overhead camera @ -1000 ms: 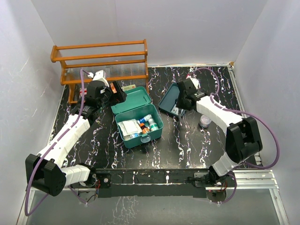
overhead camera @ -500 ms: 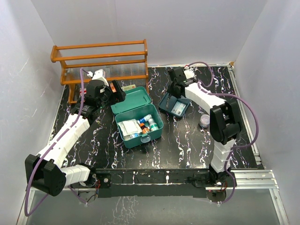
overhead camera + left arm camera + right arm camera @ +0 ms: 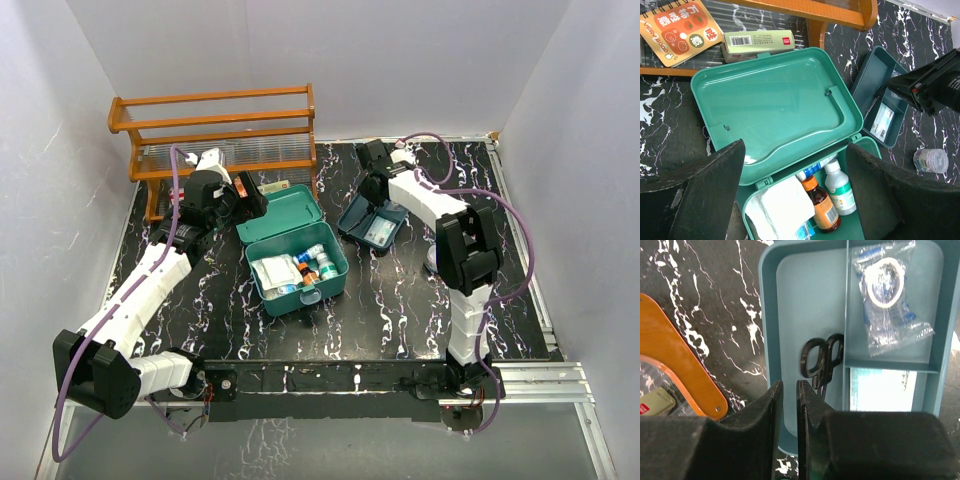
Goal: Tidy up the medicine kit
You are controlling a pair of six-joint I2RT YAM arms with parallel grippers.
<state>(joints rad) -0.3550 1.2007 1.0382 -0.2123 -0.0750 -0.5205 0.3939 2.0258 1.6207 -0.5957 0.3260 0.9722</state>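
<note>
The teal-green medicine kit point(image 3: 297, 262) stands open at mid-table, its lid point(image 3: 775, 100) laid back. Inside lie a white gauze packet point(image 3: 785, 210), a brown bottle with an orange cap point(image 3: 821, 207), a white bottle point(image 3: 840, 189) and a blue-white tube point(image 3: 812, 169). My left gripper point(image 3: 795, 150) hovers open and empty over the kit's hinge; it also shows in the top view point(image 3: 252, 200). My right gripper point(image 3: 790, 385) is over the far left part of the blue-teal tray point(image 3: 372, 224). Its jaws are closed to a thin slit with nothing seen between them.
The tray's floor point(image 3: 790, 315) holds black scissors point(image 3: 821, 359), a bagged tape roll point(image 3: 885, 290) and a white-blue packet point(image 3: 882, 390). The wooden rack point(image 3: 215, 125) stands at the back left, with a notebook point(image 3: 677, 27) and a green carton point(image 3: 757, 42) under it. A small clear jar point(image 3: 931, 160) stands right of the tray.
The tray is still lying flat on the table. My right arm folded back, its wrist now behind the tray. The left arm has not moved.
</note>
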